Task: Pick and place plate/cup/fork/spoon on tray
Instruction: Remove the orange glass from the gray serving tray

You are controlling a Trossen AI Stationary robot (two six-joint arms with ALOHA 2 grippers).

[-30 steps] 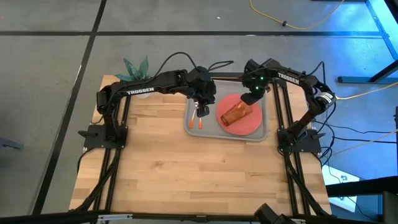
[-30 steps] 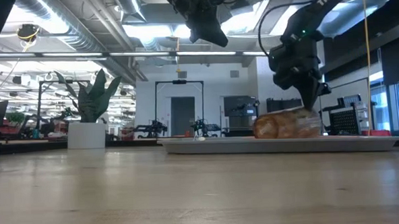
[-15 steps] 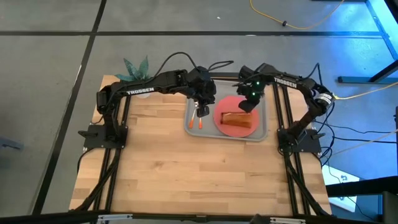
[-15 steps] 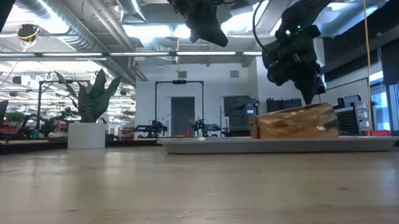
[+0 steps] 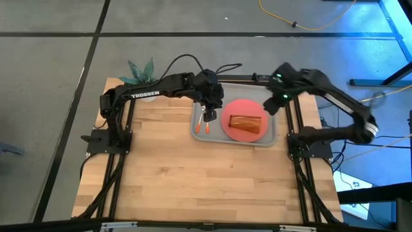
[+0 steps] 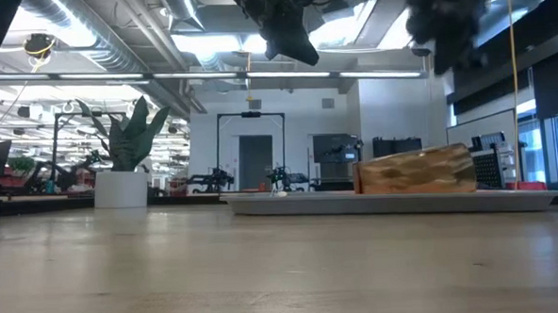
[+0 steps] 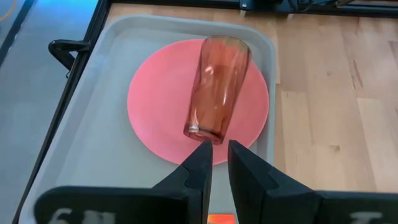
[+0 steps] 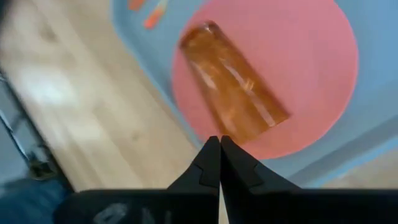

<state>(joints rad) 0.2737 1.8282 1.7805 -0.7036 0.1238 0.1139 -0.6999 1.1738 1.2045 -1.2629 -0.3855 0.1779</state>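
Change: a second ago the right gripper (image 5: pixel 273 107) hung low over the cup (image 5: pixel 246 122), which lay skewed across the plate (image 5: pixel 243 129); now that arm has lifted away toward the tray's right edge, and the cup lies square to the tray, on its side.
Meaning: the cup seems released but tipped over, not standing; I judge the placing done in a loose sense, or due for a righting move.
Right claw: fingers pressed together, holding nothing, above the plate's right side.
Left claw: the left gripper (image 5: pixel 209 111) hovers over the tray's left part, fingers a narrow slit apart, empty.
Cup: translucent amber plastic, a slightly tapered cylinder, lying across the plate, likely to roll.
Plate: flat coral-pink disc, matte and plain, inside the tray (image 5: pixel 269 139) on its right half.
Tray: grey rectangle with rounded corners and a low rim, on the pale wooden table (image 5: pixel 193 174).
Cutlery: two orange handles (image 5: pixel 203 127) lie side by side at the tray's left near corner; which is fork and which spoon I cannot tell.
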